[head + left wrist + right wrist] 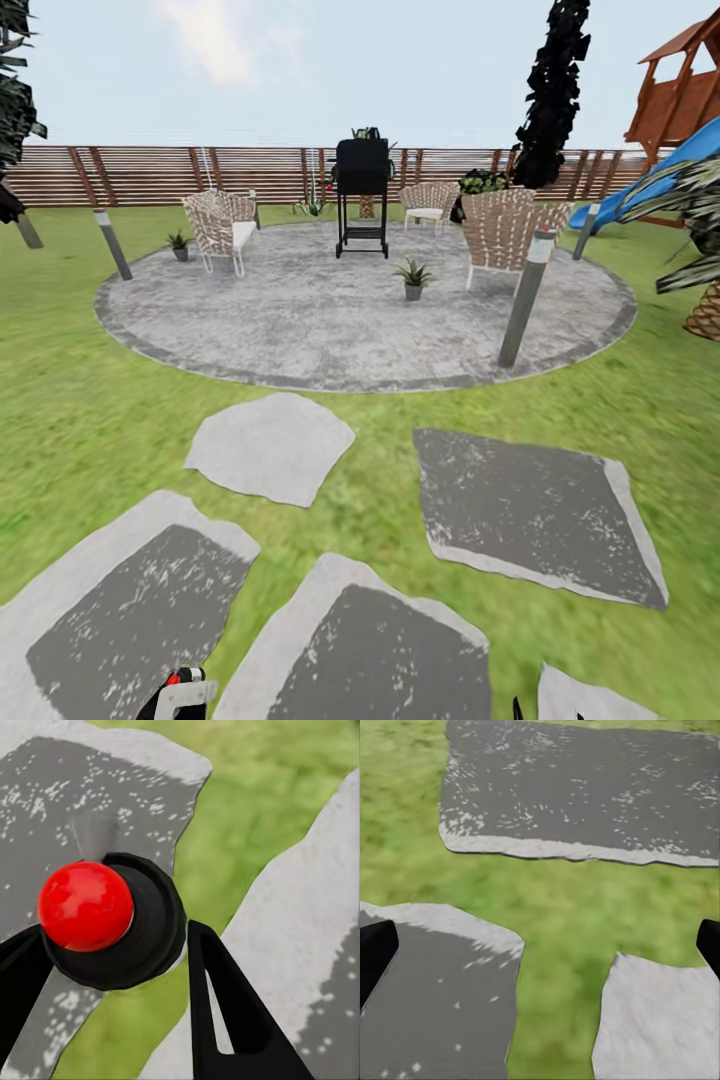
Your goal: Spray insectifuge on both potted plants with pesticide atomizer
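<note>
Two potted plants stand on the round stone patio (300, 320): one (413, 277) near its middle, the other (180, 245) at the left beside a wicker chair. At the bottom edge of the head view my left gripper (172, 703) is shut on the pesticide atomizer (186, 692), whose pale grey head shows there. In the left wrist view the atomizer (112, 919) is seen end-on as a dark round body with a red knob, between the black fingers (217, 1005) of the left gripper (112, 971). My right gripper (540, 949) is open wide over grass and stepping stones.
Several flat stepping stones (530, 510) lie in the lawn between me and the patio. On the patio stand wicker chairs (505, 232), a black grill (362, 195) and grey bollard posts (525, 300). A slatted fence (200, 172) closes the back; a play tower with a blue slide (660, 180) stands at the right.
</note>
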